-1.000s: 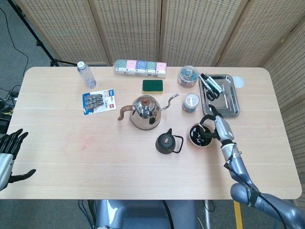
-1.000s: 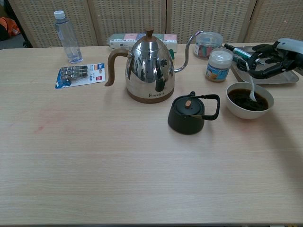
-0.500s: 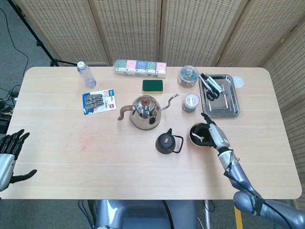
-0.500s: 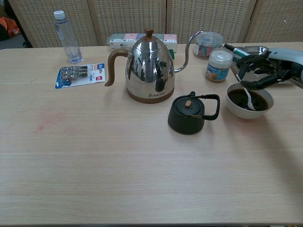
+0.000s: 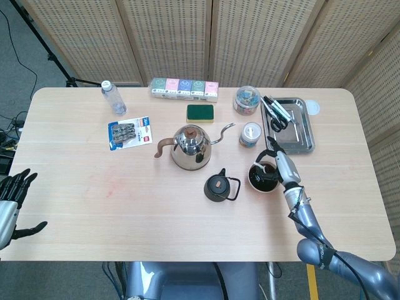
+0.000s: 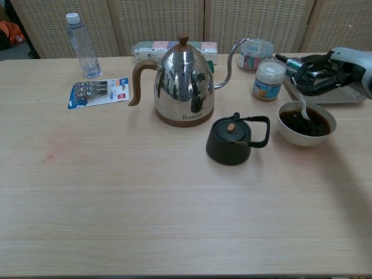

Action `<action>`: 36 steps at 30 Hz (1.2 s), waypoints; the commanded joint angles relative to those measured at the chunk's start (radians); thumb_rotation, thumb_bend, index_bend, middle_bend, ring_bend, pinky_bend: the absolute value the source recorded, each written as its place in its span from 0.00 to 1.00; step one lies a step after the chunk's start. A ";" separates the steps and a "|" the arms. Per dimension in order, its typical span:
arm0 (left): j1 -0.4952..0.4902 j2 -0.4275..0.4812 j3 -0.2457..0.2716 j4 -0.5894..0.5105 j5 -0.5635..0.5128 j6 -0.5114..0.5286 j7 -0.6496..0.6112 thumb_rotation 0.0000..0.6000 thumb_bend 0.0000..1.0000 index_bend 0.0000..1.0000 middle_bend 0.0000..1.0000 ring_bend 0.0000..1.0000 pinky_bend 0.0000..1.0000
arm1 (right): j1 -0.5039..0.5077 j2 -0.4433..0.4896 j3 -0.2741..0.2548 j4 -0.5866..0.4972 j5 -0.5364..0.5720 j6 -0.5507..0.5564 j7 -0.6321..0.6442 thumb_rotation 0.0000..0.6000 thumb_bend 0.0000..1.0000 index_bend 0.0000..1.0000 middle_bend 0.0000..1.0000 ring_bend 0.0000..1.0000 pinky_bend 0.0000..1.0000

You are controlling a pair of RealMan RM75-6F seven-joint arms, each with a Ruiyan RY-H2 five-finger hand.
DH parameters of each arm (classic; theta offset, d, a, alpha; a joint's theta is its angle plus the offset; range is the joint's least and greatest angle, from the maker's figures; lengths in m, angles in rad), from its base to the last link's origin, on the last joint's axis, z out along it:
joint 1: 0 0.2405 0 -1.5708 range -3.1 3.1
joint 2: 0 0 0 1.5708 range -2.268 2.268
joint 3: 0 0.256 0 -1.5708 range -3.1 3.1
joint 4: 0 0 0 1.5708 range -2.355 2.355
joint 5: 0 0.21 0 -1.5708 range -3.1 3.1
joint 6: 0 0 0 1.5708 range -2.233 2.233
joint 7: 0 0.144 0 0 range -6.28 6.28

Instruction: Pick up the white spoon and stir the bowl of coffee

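A white bowl [image 6: 306, 137] [image 5: 252, 182] of dark coffee stands right of the small black teapot. My right hand [image 6: 324, 72] [image 5: 277, 162] hovers over the bowl's far right side and holds the white spoon [image 6: 301, 106] by its handle. The spoon slants down with its end dipped in the coffee. My left hand [image 5: 12, 200] is open at the table's near left edge, far from the bowl, with its fingers spread and nothing in it.
A black teapot [image 6: 232, 140] sits just left of the bowl, with a steel kettle [image 6: 183, 84] behind it. A small jar [image 6: 268, 80] and a metal tray [image 5: 292, 125] with pens lie behind the bowl. A bottle [image 6: 81, 45], a packet [image 6: 99, 93] and a sponge [image 5: 200, 112] are further off.
My right hand has moved back over the bowl's far side, carrying the spoon through the coffee. The left hand has barely moved.
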 commanded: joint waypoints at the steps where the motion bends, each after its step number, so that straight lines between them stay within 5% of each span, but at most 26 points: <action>1: -0.001 -0.003 0.004 -0.003 0.005 -0.003 0.009 1.00 0.00 0.00 0.00 0.00 0.00 | -0.032 0.047 -0.013 -0.030 -0.014 0.012 0.009 1.00 0.55 0.56 0.00 0.00 0.00; 9: 0.004 -0.006 0.012 -0.005 0.021 0.006 0.016 1.00 0.00 0.00 0.00 0.00 0.00 | -0.092 0.139 -0.052 -0.154 -0.047 0.025 0.022 1.00 0.55 0.56 0.00 0.00 0.00; 20: 0.008 0.002 0.013 0.000 0.029 0.016 -0.007 1.00 0.00 0.00 0.00 0.00 0.00 | -0.088 0.130 -0.080 -0.221 -0.057 0.015 0.000 1.00 0.54 0.56 0.00 0.00 0.00; 29: 0.004 0.006 0.010 0.007 0.023 0.011 -0.019 1.00 0.00 0.00 0.00 0.00 0.00 | -0.004 0.004 -0.031 -0.115 -0.002 0.004 -0.039 1.00 0.55 0.56 0.00 0.00 0.00; 36: 0.001 -0.001 0.007 0.004 0.014 0.003 -0.001 1.00 0.00 0.00 0.00 0.00 0.00 | 0.001 -0.001 -0.010 -0.053 0.021 -0.002 -0.021 1.00 0.56 0.56 0.00 0.00 0.00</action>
